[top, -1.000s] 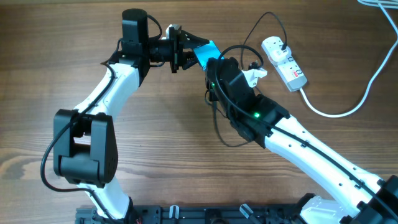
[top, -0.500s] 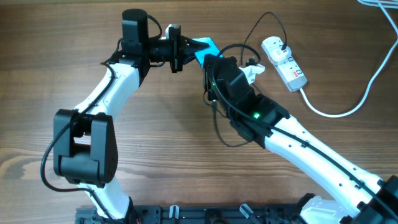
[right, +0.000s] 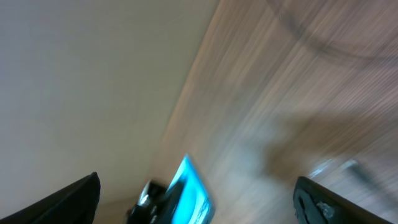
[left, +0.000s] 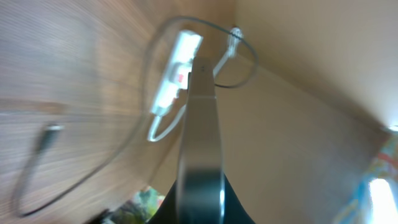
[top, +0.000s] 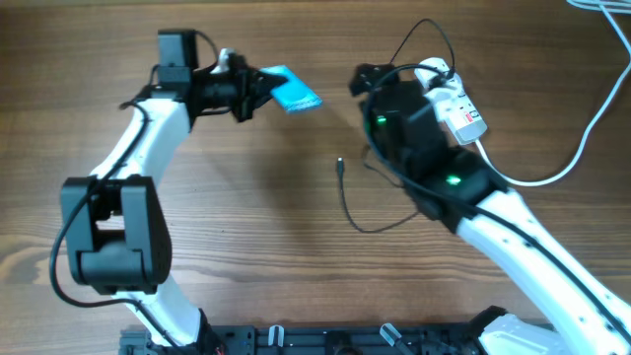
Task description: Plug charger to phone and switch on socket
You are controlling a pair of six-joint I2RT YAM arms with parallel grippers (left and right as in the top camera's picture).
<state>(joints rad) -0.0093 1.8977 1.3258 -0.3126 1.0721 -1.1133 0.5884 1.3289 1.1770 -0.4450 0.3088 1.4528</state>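
Observation:
My left gripper (top: 246, 94) is shut on the near end of the phone (top: 294, 91) and holds it above the table at the upper left, teal screen up. The left wrist view shows the phone (left: 199, 137) edge-on and blurred. The charger (top: 347, 207), a thin black cable, lies loose on the wood. Its small plug tip (top: 339, 165) rests free, apart from both grippers. My right gripper (top: 367, 81) is open and empty, just left of the socket (top: 458, 106). Between its wide fingers the right wrist view shows the phone (right: 193, 193) farther off.
A thick white lead (top: 552, 168) runs from the socket off the right edge. The charger's black cable loops behind the socket at the back. The right arm covers part of the socket and cable. Both wrist views are motion-blurred.
My right gripper opened, let the phone go and swung right toward the socket. The left gripper closed on the phone and carried it left. The plug tip still lies on the table.

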